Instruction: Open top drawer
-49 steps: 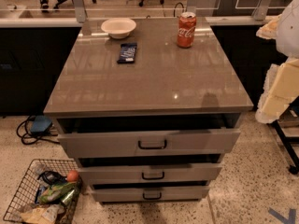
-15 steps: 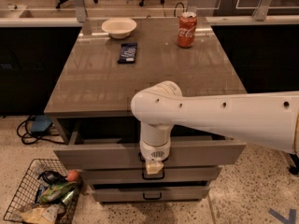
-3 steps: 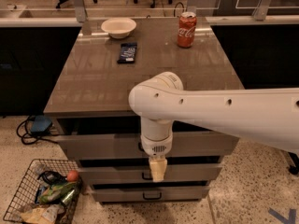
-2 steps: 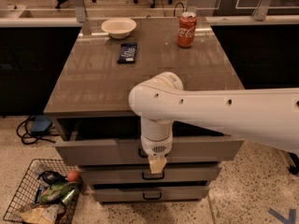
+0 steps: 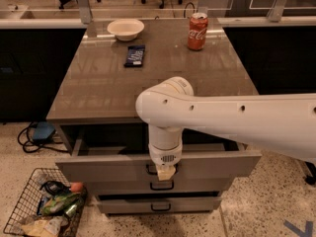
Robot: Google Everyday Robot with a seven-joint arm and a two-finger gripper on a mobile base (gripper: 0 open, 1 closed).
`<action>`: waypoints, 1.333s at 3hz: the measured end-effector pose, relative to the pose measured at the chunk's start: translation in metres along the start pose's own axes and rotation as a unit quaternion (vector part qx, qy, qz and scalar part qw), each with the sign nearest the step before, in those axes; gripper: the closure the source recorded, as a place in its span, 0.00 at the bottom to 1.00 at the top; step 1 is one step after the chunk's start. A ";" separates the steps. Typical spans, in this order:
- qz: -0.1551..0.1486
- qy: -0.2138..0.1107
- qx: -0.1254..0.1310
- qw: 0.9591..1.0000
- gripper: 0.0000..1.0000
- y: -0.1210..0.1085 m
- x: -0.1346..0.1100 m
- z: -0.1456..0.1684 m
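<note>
White Coca-Cola script on the red can (image 5: 198, 31)

White arm (image 5: 237, 117) reaches in from the right, end effector (image 5: 165, 172) pointing straight down beneath the wrist (image 5: 165, 144).
</note>
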State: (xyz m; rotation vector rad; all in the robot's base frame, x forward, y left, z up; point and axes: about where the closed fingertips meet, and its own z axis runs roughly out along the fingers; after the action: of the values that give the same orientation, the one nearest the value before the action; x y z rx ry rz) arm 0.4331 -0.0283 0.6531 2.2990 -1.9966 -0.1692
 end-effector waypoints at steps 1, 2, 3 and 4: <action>0.000 0.000 0.000 1.000 1.00 0.000 0.000 0.000; 0.001 0.003 0.006 1.000 1.00 0.003 0.000 -0.002; 0.001 0.003 0.006 1.000 1.00 0.003 0.000 -0.001; 0.003 0.009 0.022 1.000 1.00 0.013 -0.002 -0.008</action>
State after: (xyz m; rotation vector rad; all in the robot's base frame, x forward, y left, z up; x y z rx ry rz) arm 0.4214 -0.0276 0.6632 2.3129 -2.0184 -0.1049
